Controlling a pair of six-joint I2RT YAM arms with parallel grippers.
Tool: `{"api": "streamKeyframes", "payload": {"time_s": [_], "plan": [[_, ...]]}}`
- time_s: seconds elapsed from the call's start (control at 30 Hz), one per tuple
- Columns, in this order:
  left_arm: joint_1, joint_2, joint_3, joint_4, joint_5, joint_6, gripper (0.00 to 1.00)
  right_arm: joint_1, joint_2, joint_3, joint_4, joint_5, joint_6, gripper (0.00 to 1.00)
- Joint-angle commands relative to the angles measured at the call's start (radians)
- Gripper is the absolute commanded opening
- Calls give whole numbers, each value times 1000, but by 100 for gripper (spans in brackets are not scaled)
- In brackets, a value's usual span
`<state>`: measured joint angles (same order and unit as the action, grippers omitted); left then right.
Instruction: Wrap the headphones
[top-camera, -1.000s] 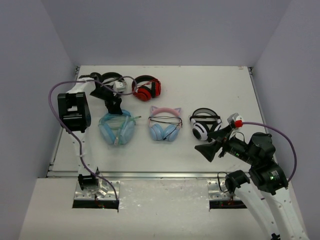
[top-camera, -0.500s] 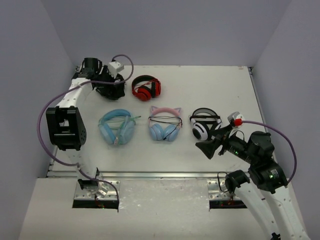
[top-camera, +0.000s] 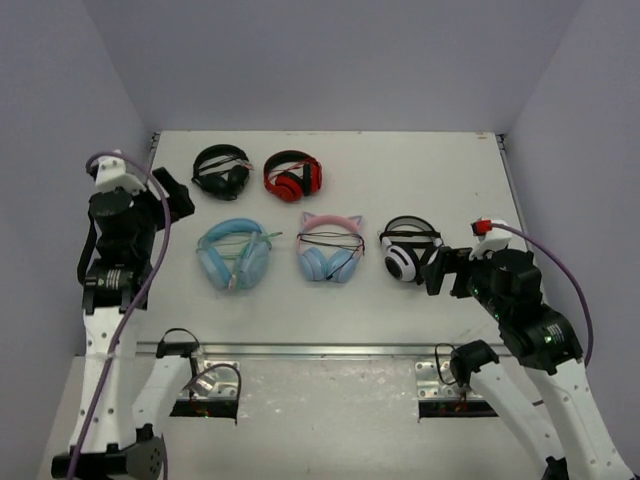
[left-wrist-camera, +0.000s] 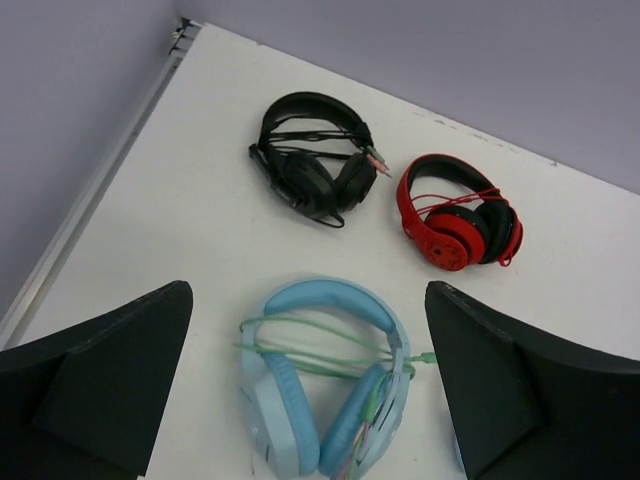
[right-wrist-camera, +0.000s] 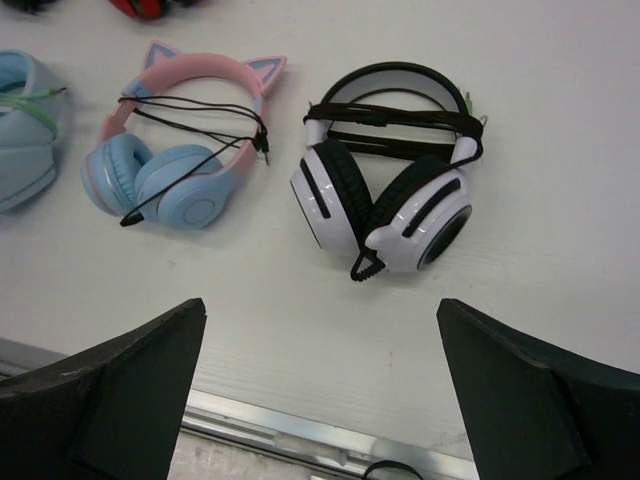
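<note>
Holds left gripper (left-wrist-camera: 308, 292) spread and empty, facing the headphones (left-wrist-camera: 325, 400), while drawing it back up and away from the table; holds right gripper (right-wrist-camera: 320, 305) spread too, near white-and-black headphones (right-wrist-camera: 390, 200).

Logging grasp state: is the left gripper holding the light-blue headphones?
No, the left gripper is open and the light-blue headphones lie on the table, apart from both fingers.
</note>
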<state>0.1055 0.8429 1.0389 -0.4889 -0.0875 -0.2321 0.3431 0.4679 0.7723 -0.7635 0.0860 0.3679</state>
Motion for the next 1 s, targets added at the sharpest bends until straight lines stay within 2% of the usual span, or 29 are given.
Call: {"api": "streamKeyframes", "payload": {"time_s": [0.0, 0.13, 0.23, 0.3, 0.4, 0.43, 0.53, 0.73, 0.97], "plan": [[-1, -149, -54, -124, -135, -61, 100, 4, -15, 56, -63, 69, 12, 99], [-6, -306, -28, -249, -195, -36, 100, 5, -34, 152, -152, 84, -24, 99], [-36, -415, -53, -267, -163, -13, 100, 4, -55, 248, -264, 133, -47, 99], [-75, -479, -83, -255, -194, -12, 100, 4, -78, 313, -330, 170, -61, 99], [-96, -502, -36, -292, -262, 20, 100, 5, -101, 384, -394, 216, -81, 99], [-140, -504, -25, -309, -283, 19, 100, 4, -107, 395, -431, 248, -81, 99], [-177, -527, -5, -342, -310, 14, 100, 4, -127, 404, -473, 274, -70, 99], [-224, -538, 0, -344, -322, 19, 100, 4, -127, 361, -468, 238, -6, 99], [-248, -544, -11, -330, -354, 22, 100, 4, -115, 355, -448, 251, -6, 99]]}}
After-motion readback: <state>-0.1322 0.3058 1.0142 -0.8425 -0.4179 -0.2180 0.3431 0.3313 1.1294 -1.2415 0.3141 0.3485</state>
